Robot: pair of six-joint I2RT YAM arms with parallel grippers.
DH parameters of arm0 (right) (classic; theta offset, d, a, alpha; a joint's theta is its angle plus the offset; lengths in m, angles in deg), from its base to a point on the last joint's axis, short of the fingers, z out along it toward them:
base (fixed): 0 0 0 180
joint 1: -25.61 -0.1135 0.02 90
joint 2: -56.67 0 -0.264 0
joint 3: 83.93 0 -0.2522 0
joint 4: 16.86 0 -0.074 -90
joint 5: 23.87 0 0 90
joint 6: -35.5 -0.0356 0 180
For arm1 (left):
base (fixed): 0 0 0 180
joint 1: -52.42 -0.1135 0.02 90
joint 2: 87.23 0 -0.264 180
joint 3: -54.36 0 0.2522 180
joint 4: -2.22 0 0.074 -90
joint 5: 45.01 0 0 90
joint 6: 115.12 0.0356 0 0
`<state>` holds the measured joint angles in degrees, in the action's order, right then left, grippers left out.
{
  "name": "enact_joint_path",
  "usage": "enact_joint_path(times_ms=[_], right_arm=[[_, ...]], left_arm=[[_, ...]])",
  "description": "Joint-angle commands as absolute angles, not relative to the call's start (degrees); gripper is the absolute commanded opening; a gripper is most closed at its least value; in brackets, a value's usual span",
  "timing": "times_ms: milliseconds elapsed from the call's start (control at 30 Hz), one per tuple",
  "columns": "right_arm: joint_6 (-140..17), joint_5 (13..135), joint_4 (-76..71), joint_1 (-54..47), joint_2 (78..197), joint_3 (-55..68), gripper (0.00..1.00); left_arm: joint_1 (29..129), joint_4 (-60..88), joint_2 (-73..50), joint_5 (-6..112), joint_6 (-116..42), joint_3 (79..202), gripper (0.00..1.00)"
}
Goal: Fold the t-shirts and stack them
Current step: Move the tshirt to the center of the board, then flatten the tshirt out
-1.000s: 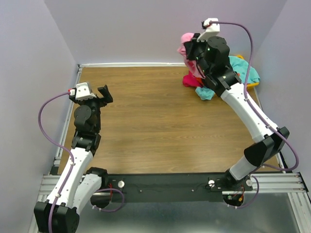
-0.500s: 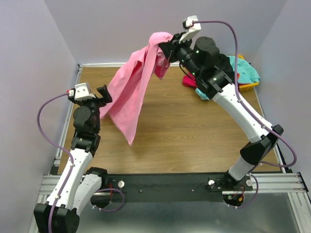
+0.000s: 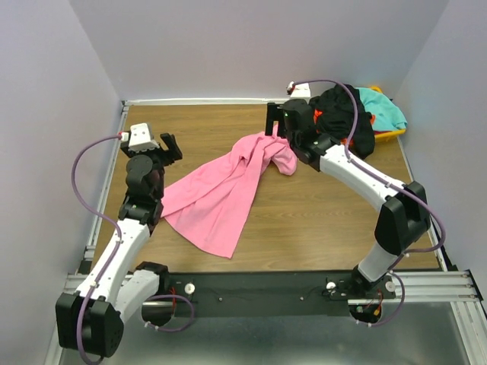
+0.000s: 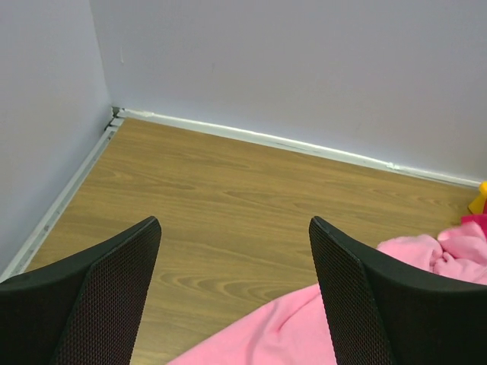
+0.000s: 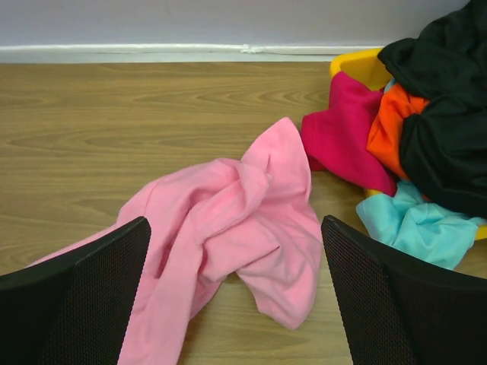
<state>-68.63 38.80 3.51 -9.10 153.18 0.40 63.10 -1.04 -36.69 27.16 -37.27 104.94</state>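
A large pink t-shirt [image 3: 221, 194] lies crumpled across the wooden table, running from its bunched end by my right gripper [image 3: 275, 125] down to the left. In the right wrist view that gripper [image 5: 235, 222] stands open well above the bunched pink cloth [image 5: 251, 220], holding nothing. My left gripper [image 3: 166, 146] is open too, beside the shirt's left edge; pink cloth [image 4: 319, 327] shows low between its fingers [image 4: 234, 224]. More t-shirts are heaped at the back right: black [image 5: 445, 99], orange-red [image 5: 392, 118], magenta [image 5: 342, 129] and teal [image 5: 415, 224].
The heap rests in and over a yellow bin [image 5: 358, 65] in the back right corner [image 3: 392, 134]. Lilac walls close the table at the back and both sides, with a white strip [image 4: 251, 137] along the back wall's foot.
My right gripper swung the pink t-shirt out of the heap to the left, came down and opened; the shirt now lies on the table. The left arm shifted slightly.
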Motion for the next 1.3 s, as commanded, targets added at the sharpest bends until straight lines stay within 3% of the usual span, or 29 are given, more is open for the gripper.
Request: enact_joint_path(times_ms=[0,300,667,900,1267], right_arm=[[-69.27,40.72,1.65,-9.63,154.05,2.41,1.0],[-71.99,46.09,-1.6,-8.76,160.81,6.73,1.0],[-74.1,51.71,-4.32,-3.13,168.2,5.5,1.0],[-74.54,55.58,-4.94,-1.81,170.32,6.46,0.82],[-75.07,58.05,-6.44,-1.63,169.61,8.4,0.8]], left_arm=[[66.82,-0.63,-33.27,26.1,-39.01,107.49,0.85],[80.09,-0.72,-20.9,25.91,-46.56,105.74,0.84],[81.51,-3.88,-14.73,30.84,-53.25,100.55,0.83],[81.6,-1.26,-11.39,28.38,-57.72,98.7,0.81],[81.69,6.92,1.53,20.3,-60.28,107.49,0.77]])
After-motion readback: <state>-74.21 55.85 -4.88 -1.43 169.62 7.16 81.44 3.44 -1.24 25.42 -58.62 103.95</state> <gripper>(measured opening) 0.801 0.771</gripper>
